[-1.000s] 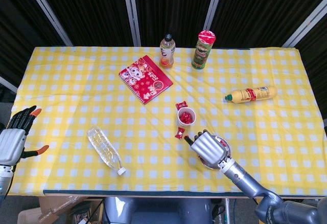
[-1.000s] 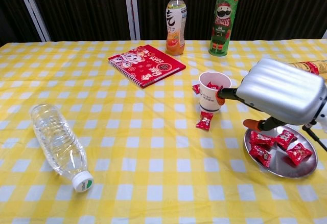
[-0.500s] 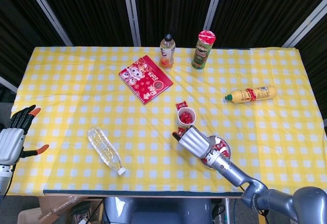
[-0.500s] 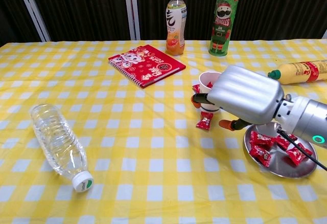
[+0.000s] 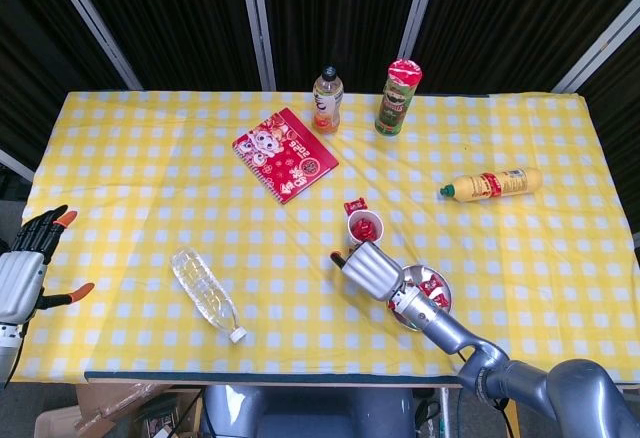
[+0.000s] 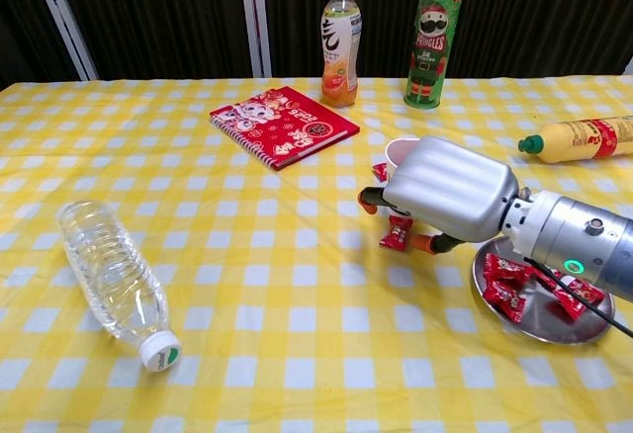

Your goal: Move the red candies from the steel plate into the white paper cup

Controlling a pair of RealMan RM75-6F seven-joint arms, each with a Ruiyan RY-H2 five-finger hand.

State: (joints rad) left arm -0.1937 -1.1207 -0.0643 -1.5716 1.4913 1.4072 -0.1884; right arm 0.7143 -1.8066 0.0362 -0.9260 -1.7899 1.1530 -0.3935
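Observation:
The white paper cup (image 5: 364, 227) holds red candies, and in the chest view its rim (image 6: 400, 146) shows behind my right hand (image 6: 450, 196). The steel plate (image 6: 550, 330) at the front right carries several red candies (image 6: 508, 291). My right hand (image 5: 368, 268) hangs low just in front of the cup, back up, fingers apart and pointing left. A loose red candy (image 6: 398, 233) lies on the cloth under it, between fingertip and thumb; nothing shows in its grasp. Another candy (image 5: 355, 205) lies behind the cup. My left hand (image 5: 25, 273) is open off the table's left edge.
An empty water bottle (image 6: 114, 280) lies at the front left. A red notebook (image 6: 284, 125) lies flat toward the back left; an orange drink bottle (image 6: 338, 43) and a Pringles can (image 6: 430, 43) stand along the back. A yellow squeeze bottle (image 6: 579, 139) lies at the right.
My right hand has moved left, from above the steel plate to in front of the cup, over the loose candy. The left hand has not moved.

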